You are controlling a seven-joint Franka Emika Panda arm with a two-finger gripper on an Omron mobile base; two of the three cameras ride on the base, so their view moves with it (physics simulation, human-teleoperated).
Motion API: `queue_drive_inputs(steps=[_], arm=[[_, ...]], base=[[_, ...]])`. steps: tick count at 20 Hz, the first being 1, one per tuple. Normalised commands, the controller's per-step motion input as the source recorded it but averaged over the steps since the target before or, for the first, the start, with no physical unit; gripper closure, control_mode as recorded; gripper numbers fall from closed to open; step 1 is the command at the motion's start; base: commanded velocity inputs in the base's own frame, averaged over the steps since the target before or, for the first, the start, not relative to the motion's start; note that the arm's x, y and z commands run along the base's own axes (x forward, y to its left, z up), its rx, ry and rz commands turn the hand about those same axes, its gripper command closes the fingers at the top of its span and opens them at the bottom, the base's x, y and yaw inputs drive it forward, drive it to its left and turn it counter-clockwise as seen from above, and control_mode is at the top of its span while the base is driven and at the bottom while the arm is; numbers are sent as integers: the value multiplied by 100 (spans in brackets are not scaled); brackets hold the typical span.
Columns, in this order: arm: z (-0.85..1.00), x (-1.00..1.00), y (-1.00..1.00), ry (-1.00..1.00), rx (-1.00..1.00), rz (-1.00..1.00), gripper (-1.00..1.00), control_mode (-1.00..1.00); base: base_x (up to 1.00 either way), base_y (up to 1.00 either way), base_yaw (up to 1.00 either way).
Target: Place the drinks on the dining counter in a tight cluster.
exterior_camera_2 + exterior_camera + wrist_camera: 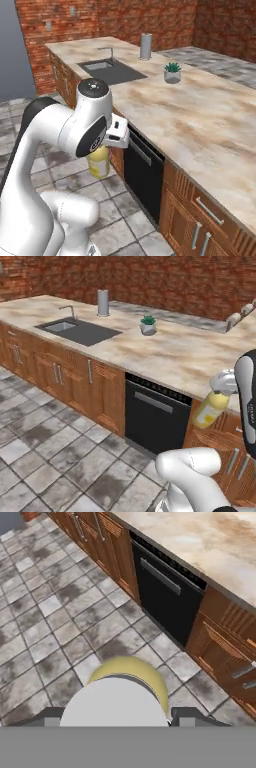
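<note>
This is a home kitchen. A long marbled stone bench [165,351] runs over wooden cabinets [60,373] with metal handles, and a black dishwasher [155,416] is built in beneath it. A sink [80,331] with a tap [67,309] is set into the top, near a paper towel roll [103,302] and a small potted plant [148,325]. Red brick walls [150,281] stand behind, and grey tiles [45,451] cover the floor.

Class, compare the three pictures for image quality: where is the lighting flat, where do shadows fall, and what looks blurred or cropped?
Left base view: even, glare-free light; yellow juice bottle looks soft-edged in the gripper. Right base view: the arm hides the bottle's top, little shadow on the counter. Hand view: the bottle's pale cap looms large and featureless, cropped at the bottom; floor tiles stay sharp.
</note>
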Motion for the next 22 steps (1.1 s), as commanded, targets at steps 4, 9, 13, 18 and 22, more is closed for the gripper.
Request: queue_drive_inputs(steps=[4,9,13,18,22], arm=[[0,0,0,0,0,0,100,100],[0,0,0,0,0,0,100,100],[0,0,0,0,0,0,100,100],[0,0,0,0,0,0,100,100],[0,0,0,0,0,0,100,100]], base=[[-4,5,-94],[0,-24,-83],[-16,-57,-47],[1,-74,18],[1,-100,34]])
